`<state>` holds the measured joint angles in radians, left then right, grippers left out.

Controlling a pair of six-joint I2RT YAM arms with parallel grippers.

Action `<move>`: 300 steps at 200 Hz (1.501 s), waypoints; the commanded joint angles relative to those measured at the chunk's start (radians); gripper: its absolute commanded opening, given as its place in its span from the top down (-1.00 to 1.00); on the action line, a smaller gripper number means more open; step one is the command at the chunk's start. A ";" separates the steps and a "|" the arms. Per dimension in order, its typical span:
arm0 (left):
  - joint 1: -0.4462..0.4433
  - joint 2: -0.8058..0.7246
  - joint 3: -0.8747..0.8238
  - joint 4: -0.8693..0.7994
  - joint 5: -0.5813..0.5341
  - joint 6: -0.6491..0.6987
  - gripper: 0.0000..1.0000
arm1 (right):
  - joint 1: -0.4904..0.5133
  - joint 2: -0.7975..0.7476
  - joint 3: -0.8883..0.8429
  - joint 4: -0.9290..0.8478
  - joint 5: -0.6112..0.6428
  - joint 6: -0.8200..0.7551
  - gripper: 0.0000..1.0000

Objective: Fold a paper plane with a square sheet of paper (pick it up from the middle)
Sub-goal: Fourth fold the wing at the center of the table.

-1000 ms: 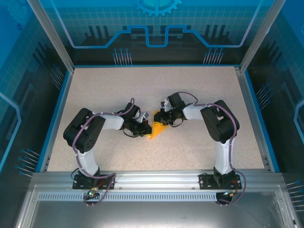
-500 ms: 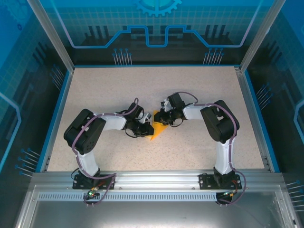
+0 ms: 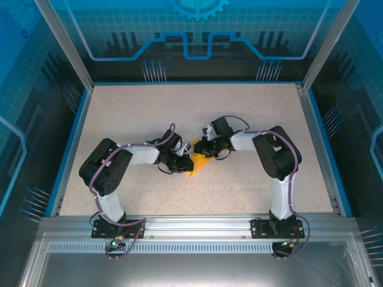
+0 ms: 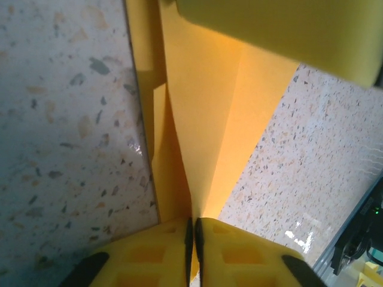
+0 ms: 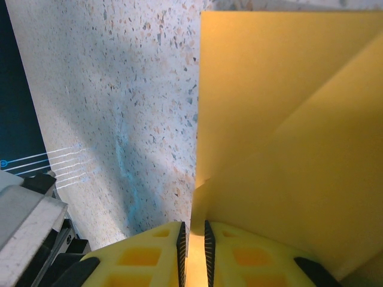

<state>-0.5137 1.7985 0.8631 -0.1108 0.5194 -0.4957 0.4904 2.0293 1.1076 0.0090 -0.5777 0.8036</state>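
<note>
The orange-yellow paper [image 3: 198, 162] is folded into a narrow pointed shape with creased layers, held just above the table's middle between both grippers. My left gripper [image 3: 184, 160] is shut on its lower left edge; in the left wrist view the paper plane [image 4: 206, 119] runs up from the pinched fingertips [image 4: 192, 230], its layers spreading upward. My right gripper [image 3: 203, 147] is partly open at the upper end; in the right wrist view the paper [image 5: 287, 143] rises from between the fingers [image 5: 192, 236] and spreads to the right.
The speckled beige table [image 3: 149, 113] is ringed by a blue rim [image 3: 70, 143] and enclosure posts. Both arm bases stand on the metal rail [image 3: 197, 227] at the near edge.
The left gripper has shifted slightly right along the paper, towards the right gripper. The right arm has held still.
</note>
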 commanded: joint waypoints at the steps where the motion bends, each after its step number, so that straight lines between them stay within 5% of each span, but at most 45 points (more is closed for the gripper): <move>1: -0.007 -0.031 -0.027 -0.098 0.006 0.014 0.68 | -0.001 0.063 -0.015 -0.072 0.078 -0.028 0.61; 38: -0.008 -0.028 -0.029 -0.113 0.006 0.029 0.67 | 0.000 0.063 -0.015 -0.074 0.079 -0.030 0.61; 120: -0.005 -0.010 -0.029 -0.138 -0.038 0.012 0.99 | 0.000 0.073 -0.012 -0.092 0.097 -0.037 0.61; 181: -0.004 -0.060 -0.046 -0.142 -0.042 0.019 0.69 | 0.000 0.074 -0.012 -0.098 0.099 -0.040 0.61; 261: -0.006 -0.030 -0.020 -0.168 -0.076 0.013 0.77 | 0.012 0.077 -0.008 -0.097 0.103 -0.033 0.60; 300: -0.006 -0.162 -0.093 -0.098 -0.073 -0.037 0.76 | 0.014 0.089 -0.006 -0.092 0.106 -0.026 0.60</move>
<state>-0.5156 1.7329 0.8204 -0.1894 0.4767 -0.4973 0.4919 2.0350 1.1202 -0.0105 -0.5785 0.7929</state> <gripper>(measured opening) 0.115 0.200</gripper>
